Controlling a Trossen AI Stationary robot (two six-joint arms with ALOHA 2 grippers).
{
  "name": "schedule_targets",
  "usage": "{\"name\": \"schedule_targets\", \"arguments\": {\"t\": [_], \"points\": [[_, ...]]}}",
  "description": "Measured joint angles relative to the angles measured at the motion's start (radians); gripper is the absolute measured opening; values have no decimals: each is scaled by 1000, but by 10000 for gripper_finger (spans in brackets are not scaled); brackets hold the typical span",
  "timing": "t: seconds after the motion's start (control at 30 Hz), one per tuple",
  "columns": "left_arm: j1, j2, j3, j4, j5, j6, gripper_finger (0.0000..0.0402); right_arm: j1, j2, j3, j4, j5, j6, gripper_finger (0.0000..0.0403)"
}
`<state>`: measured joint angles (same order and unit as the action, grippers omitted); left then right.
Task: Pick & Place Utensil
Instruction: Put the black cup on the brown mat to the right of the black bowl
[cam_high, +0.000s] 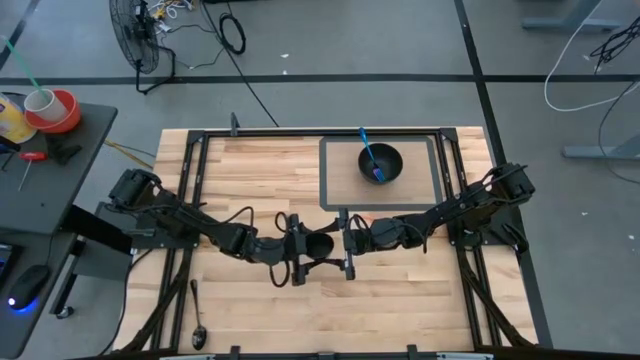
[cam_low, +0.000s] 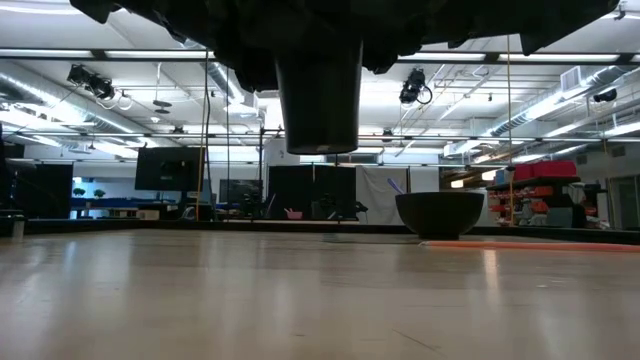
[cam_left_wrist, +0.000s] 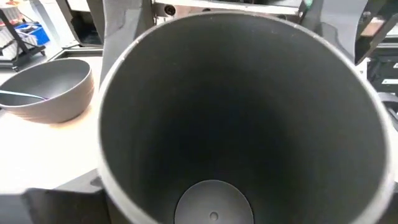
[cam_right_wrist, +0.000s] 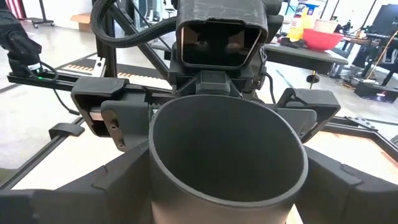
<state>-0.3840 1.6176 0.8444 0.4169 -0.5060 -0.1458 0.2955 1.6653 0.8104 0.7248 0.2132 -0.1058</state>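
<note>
Near edge of the worktop, left side: a dark spoon lies flat, its bowl end toward the edge, alone and well apart from both arms.

Mid-worktop: both arms reach in and meet over the centre. Between them is a dark cup, mouth up and upright. The low view shows it hanging clear of the wood, nothing under it.
- left gripper: jaws spread wide and pinching the cup, one finger on each side of its wall. The left wrist view looks straight down into it; inside is bare.
- right gripper: at the cup from the opposite side, jaws flanking its upper wall. They press on it.

Farther back, right of centre: a dark tray with a black bowl on it. A blue utensil stands slanted in the bowl, handle over the rim toward the far edge.

Beyond the worktop: a floor fan at far left and a side table carrying a red bowl.
</note>
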Motion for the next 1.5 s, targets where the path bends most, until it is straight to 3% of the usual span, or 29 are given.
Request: {"name": "schedule_targets", "arguments": {"t": [0.57,0.77,1.03,1.3,1.5], "points": [[2,0,0,-13,-7,-76,349,-1,0,0,-9,33,17,317],[-1,0,0,-94,-72,-68,394,-1,0,0,-2,51,14,316],[-16,-55,0,-204,-76,-56,392,2,-32,1,-31,69,-4,316],[-73,-164,0,-554,-92,-236,391,27,-177,0,-211,236,4,316],[-124,-180,0,-720,-100,-400,388,26,-340,-118,-188,425,21,316]]}}
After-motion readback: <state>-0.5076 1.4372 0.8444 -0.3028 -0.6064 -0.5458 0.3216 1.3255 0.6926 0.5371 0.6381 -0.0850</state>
